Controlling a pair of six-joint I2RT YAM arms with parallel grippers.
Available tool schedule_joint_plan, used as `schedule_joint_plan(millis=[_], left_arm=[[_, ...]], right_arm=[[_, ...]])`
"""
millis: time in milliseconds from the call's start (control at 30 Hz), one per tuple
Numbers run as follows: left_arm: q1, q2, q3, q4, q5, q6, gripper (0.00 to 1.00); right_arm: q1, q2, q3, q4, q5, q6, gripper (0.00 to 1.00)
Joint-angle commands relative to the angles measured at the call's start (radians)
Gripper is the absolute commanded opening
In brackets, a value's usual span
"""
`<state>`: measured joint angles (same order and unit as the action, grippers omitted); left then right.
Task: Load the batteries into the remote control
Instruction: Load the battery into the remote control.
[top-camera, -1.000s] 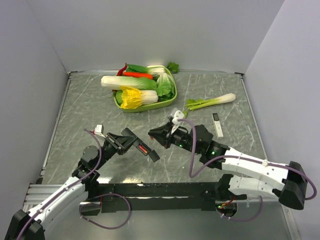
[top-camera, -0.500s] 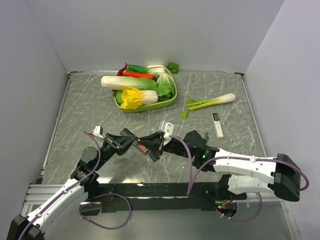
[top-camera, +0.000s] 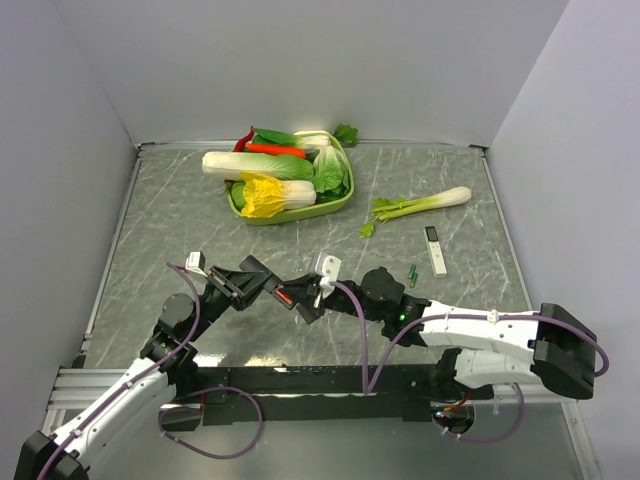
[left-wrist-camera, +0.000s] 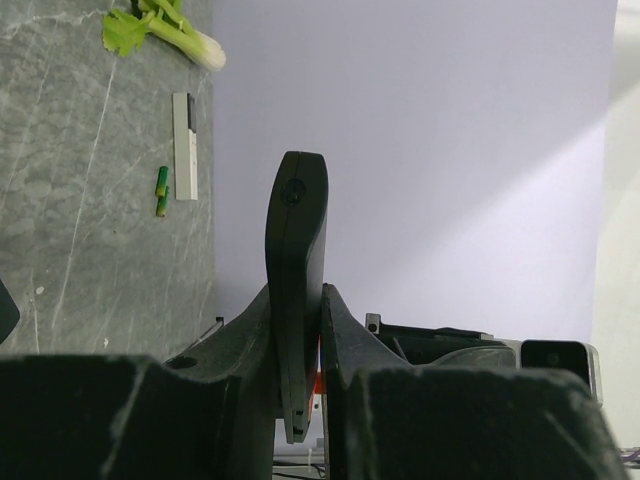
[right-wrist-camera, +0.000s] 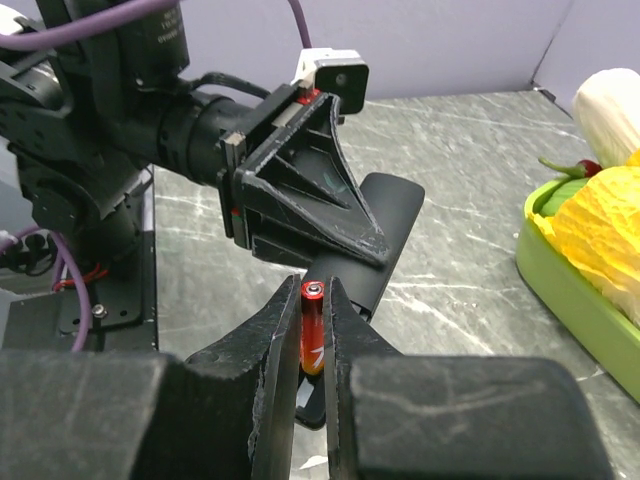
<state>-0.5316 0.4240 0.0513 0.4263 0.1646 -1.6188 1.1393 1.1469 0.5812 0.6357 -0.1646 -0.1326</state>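
Note:
My left gripper (top-camera: 270, 290) is shut on the black remote control (top-camera: 297, 300), holding it off the table with its back facing up. A red battery (top-camera: 285, 297) shows in its slot. In the left wrist view the remote control (left-wrist-camera: 297, 240) stands edge-on between the fingers of the left gripper (left-wrist-camera: 297, 345). My right gripper (right-wrist-camera: 313, 305) is shut on a red-orange battery (right-wrist-camera: 313, 335), its tip right at the remote control (right-wrist-camera: 385, 225). A green battery (top-camera: 412, 275) lies on the table to the right.
A slim white device (top-camera: 435, 250) lies beside the green battery, with a celery stalk (top-camera: 420, 205) beyond it. A green basket (top-camera: 340, 205) of vegetables stands at the back middle. Grey walls close the table on three sides.
My right gripper has travelled left with the red-orange battery, from the table's middle to the remote control held by the left gripper. The left arm has barely moved.

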Motion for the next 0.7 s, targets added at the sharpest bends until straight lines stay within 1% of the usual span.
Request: schedule_joint_plan(millis=[0,267,333,467,533,667], left_arm=[[-0.002,0.004,0.048,0.037,0.003,-0.033,0.01],[-0.002,-0.007,0.041,0.035,-0.007,-0.038,0.01],[-0.002,-0.010,0.041,0.034,-0.008,-0.032,0.01],[-0.002,-0.013,0.045,0.025,-0.013,-0.023,0.01],[-0.002,-0.013,0.044,0.031,-0.016,-0.024,0.01],[-0.002,-0.013,0.042,0.028,-0.019,-0.026,0.01]], right_arm=[[0.007,0.010,-0.012,0.071,0.000,-0.013,0.05],[0.007,0.004,-0.037,0.068,-0.003,-0.012,0.08],[0.008,-0.004,-0.038,0.053,-0.004,-0.015,0.11],[0.007,-0.036,-0.046,0.021,-0.006,-0.021,0.14],[0.007,-0.047,-0.049,-0.001,-0.007,-0.024,0.18],[0.008,-0.072,-0.060,-0.017,-0.013,-0.019,0.21]])
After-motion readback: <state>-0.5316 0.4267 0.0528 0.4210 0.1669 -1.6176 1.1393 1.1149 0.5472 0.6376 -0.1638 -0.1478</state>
